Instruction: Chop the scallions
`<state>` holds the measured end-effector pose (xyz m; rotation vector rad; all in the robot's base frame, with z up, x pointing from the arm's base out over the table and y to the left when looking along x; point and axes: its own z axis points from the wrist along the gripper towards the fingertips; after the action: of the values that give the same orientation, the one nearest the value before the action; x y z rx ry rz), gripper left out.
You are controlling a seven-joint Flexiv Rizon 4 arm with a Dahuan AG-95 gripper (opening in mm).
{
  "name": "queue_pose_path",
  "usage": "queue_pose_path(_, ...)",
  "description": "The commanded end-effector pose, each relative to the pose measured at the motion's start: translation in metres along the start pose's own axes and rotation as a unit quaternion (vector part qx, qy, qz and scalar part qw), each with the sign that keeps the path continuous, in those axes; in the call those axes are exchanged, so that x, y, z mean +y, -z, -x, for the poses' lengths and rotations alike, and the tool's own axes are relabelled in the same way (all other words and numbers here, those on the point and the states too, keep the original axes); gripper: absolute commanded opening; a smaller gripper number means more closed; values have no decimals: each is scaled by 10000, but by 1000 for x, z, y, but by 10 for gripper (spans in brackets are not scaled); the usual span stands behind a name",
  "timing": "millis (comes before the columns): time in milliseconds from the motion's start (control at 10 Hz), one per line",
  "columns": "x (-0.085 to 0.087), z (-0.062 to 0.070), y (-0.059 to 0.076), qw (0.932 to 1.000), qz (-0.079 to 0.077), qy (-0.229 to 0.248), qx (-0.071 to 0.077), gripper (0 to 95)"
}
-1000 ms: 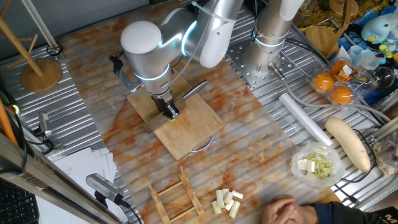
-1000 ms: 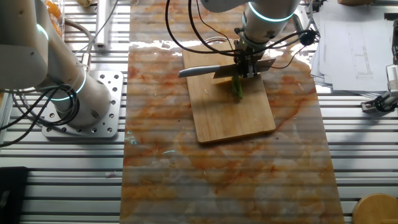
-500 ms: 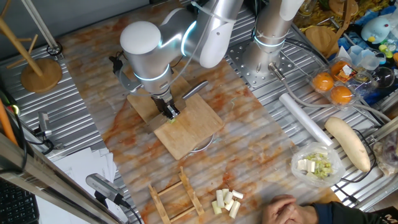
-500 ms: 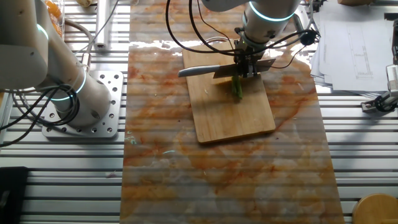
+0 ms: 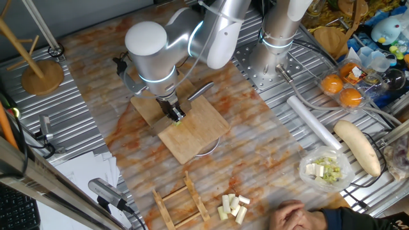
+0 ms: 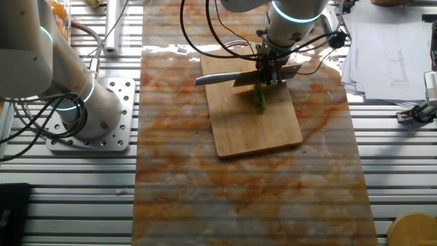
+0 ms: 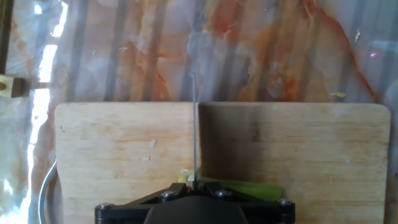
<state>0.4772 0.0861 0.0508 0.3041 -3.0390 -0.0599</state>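
Note:
My gripper is shut on a knife and holds it blade down over the wooden cutting board. A short green scallion stalk lies on the board, right under the blade. In the hand view the thin blade runs edge-on across the board. There the scallion sticks out to the right of the blade, with a pale bit just left of it. The gripper body hides the rest of the stalk.
A wooden rack and a cluster of pale cream chunks lie near the front. A bowl of whitish-green bits, a pale long vegetable, oranges and a white roll are at the right. A person's hand rests at the front edge.

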Motion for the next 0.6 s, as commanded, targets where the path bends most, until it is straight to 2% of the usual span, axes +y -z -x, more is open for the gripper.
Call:
queue_pose_path(100,0,-2,3,10000,-10,6,-15,0)
queue_pose_path(600,0,-3,4,10000,-21,33,-10,0)
